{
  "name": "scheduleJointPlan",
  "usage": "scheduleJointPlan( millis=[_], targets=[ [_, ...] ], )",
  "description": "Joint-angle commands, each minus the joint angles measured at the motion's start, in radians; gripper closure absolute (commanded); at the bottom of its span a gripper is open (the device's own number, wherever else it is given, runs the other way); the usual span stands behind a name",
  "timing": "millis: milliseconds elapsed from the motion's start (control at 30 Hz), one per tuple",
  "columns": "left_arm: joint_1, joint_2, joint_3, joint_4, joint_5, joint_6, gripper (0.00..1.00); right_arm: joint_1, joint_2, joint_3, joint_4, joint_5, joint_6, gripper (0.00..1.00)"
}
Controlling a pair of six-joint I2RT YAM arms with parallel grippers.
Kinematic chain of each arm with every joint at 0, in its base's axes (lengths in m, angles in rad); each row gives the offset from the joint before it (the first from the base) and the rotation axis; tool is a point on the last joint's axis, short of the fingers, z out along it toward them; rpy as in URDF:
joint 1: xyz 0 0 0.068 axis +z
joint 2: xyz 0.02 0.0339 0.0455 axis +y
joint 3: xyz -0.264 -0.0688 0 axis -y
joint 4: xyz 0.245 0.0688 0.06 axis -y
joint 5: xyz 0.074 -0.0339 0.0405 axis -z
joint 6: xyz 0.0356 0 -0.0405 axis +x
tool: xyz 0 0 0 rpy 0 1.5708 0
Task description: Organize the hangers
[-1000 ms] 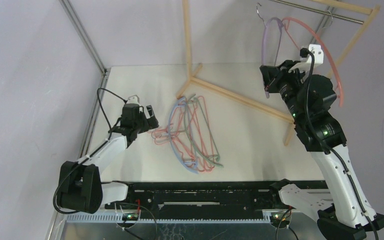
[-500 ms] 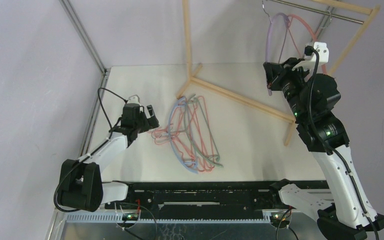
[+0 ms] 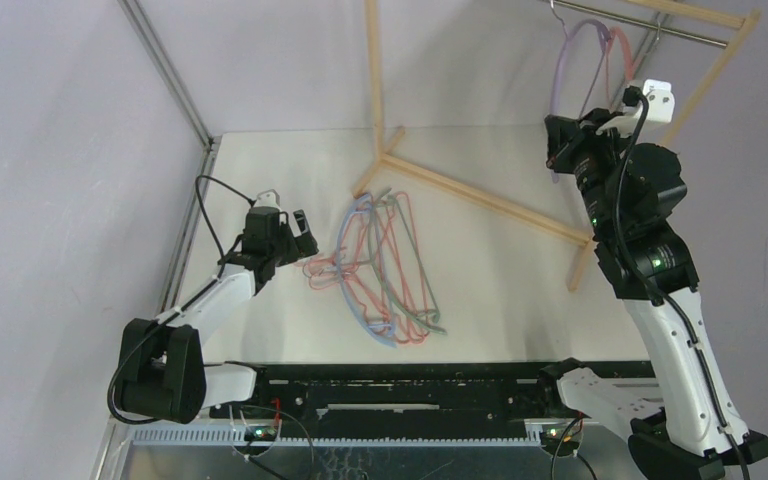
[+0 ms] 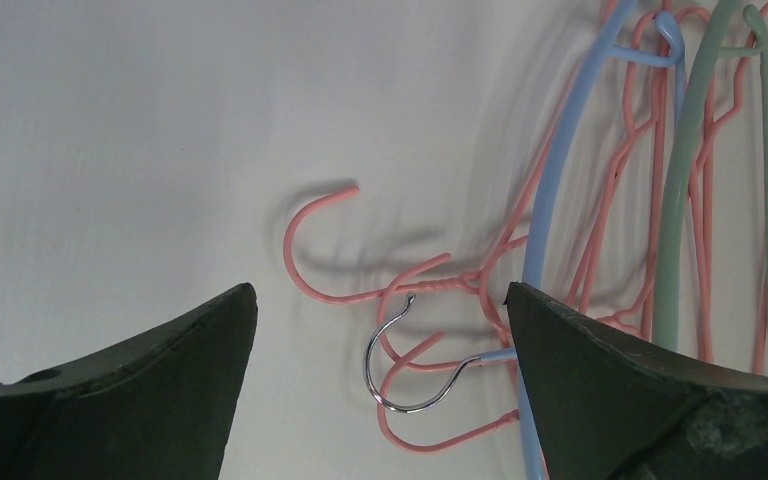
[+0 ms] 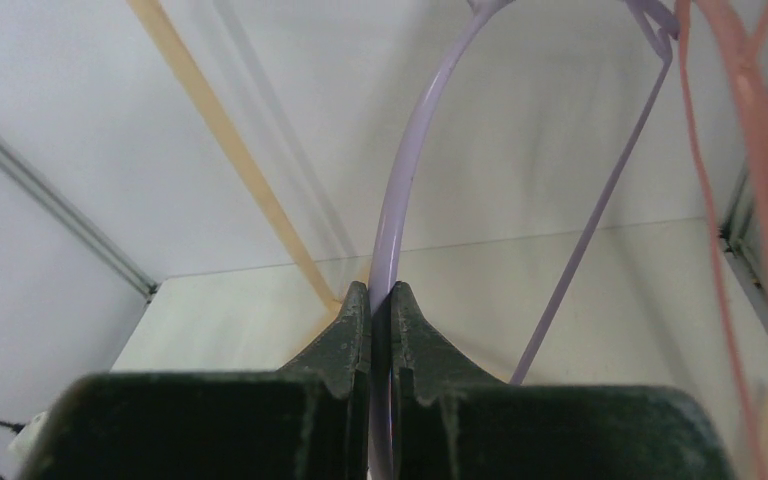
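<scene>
Several hangers (image 3: pixel 385 270), pink wire, blue and grey-green, lie in a pile on the table. My left gripper (image 3: pixel 300 232) is open just left of the pile. In the left wrist view its jaws (image 4: pixel 380 300) straddle the blue hanger's metal hook (image 4: pixel 400 370) and pink hooks (image 4: pixel 305 260) without touching them. My right gripper (image 3: pixel 557 150) is shut on the lilac hanger (image 3: pixel 570 60) and holds it high, with its hook by the end of the metal rail (image 3: pixel 680 33). The right wrist view shows the lilac bar (image 5: pixel 410 150) pinched between the jaws (image 5: pixel 380 295). A salmon hanger (image 3: pixel 615 45) hangs beside it.
The pale wooden rack frame (image 3: pixel 480 200) has a foot bar across the table's far right and an upright (image 3: pixel 373 70) at the back. A metal corner post (image 3: pixel 165 70) stands at the back left. The table's left edge (image 3: pixel 188 240) is near my left arm.
My right gripper has carried the lilac hanger up and to the right, towards the rail. The left arm and the pile have not moved.
</scene>
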Motion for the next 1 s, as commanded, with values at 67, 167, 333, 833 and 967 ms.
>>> scheduleJointPlan(
  millis=[67,167,333,833,967],
  targets=[
    [-0.004,-0.008,0.038,0.031,0.004,-0.003,0.00,-0.047,-0.032,-0.025,0.066,0.111,0.006,1.00],
    [-0.004,-0.010,0.036,0.027,0.004,0.000,0.00,-0.067,-0.041,-0.053,0.041,0.139,0.024,1.00],
    [-0.004,-0.013,0.036,0.020,-0.001,0.009,0.00,-0.090,-0.069,-0.091,0.008,0.170,0.047,1.00],
    [-0.005,0.005,0.049,0.030,0.007,0.001,0.00,-0.094,-0.142,-0.111,-0.061,0.064,0.083,0.00],
    [-0.004,0.009,0.041,0.035,0.009,0.001,0.00,-0.081,-0.185,-0.110,-0.061,-0.025,0.078,0.00]
  ],
)
